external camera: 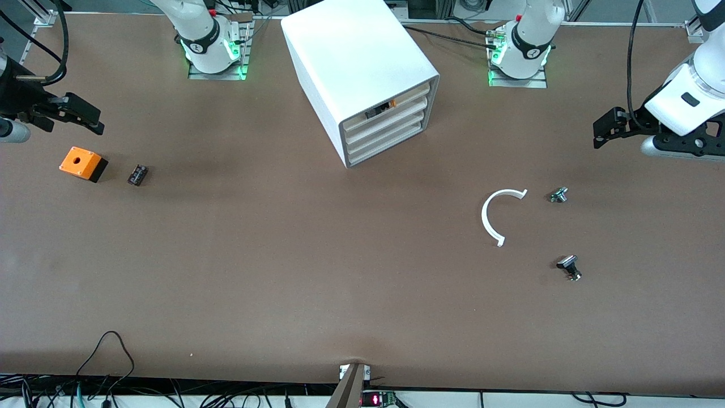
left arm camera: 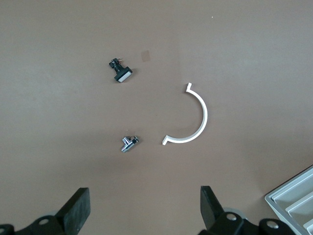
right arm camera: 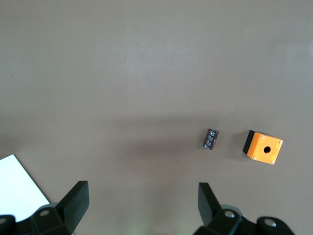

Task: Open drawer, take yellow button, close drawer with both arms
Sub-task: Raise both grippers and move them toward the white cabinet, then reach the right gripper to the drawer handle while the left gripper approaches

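Nothing begun yet, judging by the layout: top drawer [external camera: 409, 95] of the white four-drawer cabinet [external camera: 362, 73] shut or very nearly so, with a small dark-and-orange patch showing at its front edge, possibly the button [external camera: 387, 105], though too small to confirm; cabinet standing between the two arm bases, front turned toward the left arm's end of the table.

To open well: approach the drawer front squarely along its slide direction; hook or pinch the lip near its middle rather than a corner, to avoid racking the shallow tray; pull straight and slowly; brace the cabinet body with the other arm, since a light plastic box would likely slide rather than yield its drawer.

Left gripper [external camera: 606, 133] hanging over bare table at its own end, wrist level, fingers [left arm camera: 76, 210] spread wide and empty; in its wrist view a white half-ring clip [left arm camera: 193, 120] and two small black-and-silver parts [left arm camera: 129, 142].

Right gripper [external camera: 76, 116] over the table edge at its own end, above the orange box with a hole [external camera: 82, 163] and a small dark component [external camera: 137, 174]; fingers [right arm camera: 73, 200] likewise wide apart, holding nothing; both arms waiting.
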`<state>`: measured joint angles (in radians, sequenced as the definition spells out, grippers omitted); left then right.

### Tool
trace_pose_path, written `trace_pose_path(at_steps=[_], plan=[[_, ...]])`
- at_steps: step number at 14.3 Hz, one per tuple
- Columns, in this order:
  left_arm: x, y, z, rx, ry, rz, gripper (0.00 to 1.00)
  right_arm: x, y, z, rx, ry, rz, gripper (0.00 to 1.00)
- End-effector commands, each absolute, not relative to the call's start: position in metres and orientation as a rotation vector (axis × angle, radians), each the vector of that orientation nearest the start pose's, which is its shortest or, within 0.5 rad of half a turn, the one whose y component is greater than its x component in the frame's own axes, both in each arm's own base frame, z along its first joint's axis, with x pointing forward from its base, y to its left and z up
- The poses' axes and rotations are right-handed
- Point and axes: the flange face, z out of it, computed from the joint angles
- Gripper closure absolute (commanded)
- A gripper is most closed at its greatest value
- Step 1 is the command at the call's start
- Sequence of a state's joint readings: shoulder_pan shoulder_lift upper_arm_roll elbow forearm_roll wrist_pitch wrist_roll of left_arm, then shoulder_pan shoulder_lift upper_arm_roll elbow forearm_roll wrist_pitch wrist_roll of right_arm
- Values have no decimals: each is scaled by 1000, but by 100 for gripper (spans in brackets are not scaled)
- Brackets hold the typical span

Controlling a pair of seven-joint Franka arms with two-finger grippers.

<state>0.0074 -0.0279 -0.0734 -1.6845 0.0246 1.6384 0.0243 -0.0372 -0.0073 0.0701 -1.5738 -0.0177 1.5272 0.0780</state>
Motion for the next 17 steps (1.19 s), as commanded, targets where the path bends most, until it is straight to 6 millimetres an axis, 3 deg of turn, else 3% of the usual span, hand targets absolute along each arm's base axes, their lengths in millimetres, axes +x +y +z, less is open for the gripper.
trace_pose_path(at_steps=[1,7,10,13,17], plan=[[551,-32,595,-3104,148,61,1,544,26,632,-3161,55,68,1],[546,-38,575,-3097,160,249,1,547,30,627,-3155,42,86,1],[535,-53,569,-3269,159,413,1,547,41,610,-3157,35,169,1],[525,-66,547,-3436,173,793,1,556,85,584,-3161,31,241,1],[533,-100,503,-3542,275,1195,1,562,184,557,-3179,77,214,1]])
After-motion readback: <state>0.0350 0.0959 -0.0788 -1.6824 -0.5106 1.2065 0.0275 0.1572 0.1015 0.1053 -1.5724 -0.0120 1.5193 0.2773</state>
